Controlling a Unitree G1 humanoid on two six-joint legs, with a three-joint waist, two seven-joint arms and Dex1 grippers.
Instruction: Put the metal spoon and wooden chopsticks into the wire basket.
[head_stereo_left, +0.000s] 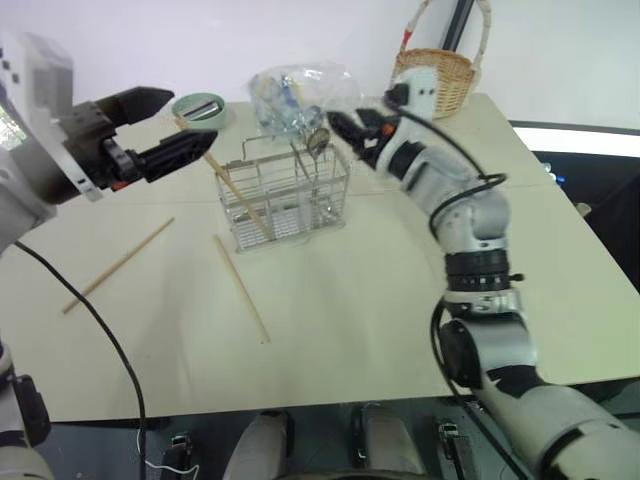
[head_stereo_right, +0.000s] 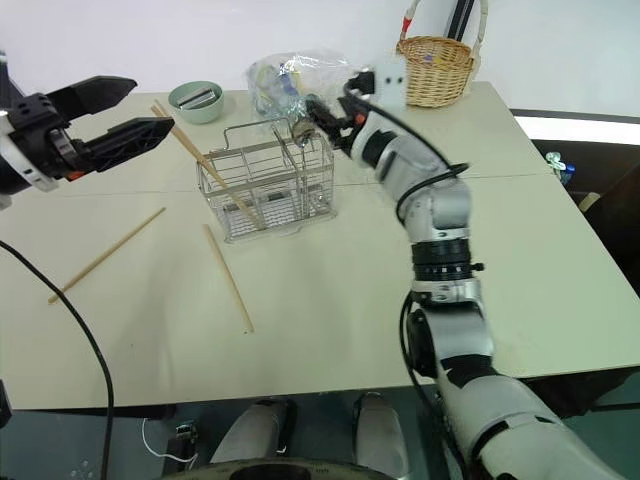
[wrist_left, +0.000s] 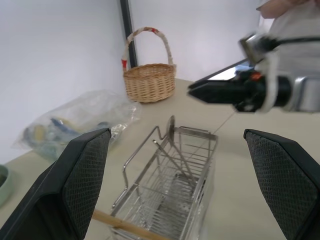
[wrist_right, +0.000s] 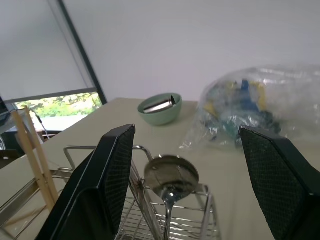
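Spoon drop looks done: metal spoon (wrist_right: 171, 176) stands handle-down in the wire basket (head_stereo_left: 285, 195), bowl up at the rim, leaning on the wires. Your R gripper (wrist_right: 182, 165) is just above it, jaws spread, holding nothing, spoon bowl sitting between the fingers in the R wrist view. L gripper (head_stereo_right: 118, 115) hovers off the basket's left side, wide open, empty. Two wooden chopsticks (head_stereo_right: 205, 172) already lean in the basket, top ends poking out over the rim. Two more chopsticks lie flat on the table (head_stereo_left: 380, 310): one (head_stereo_left: 118, 265) far left, one (head_stereo_left: 240, 288) just in front of the basket. Next, imo: pull R clear w/o knocking the spoon, then L goes for a loose stick; needs a low flat pinch. Other containers: green bowl (head_stereo_right: 196, 100) w/ a metal item inside, wicker basket (head_stereo_right: 436, 68) at the back, contents not visible.
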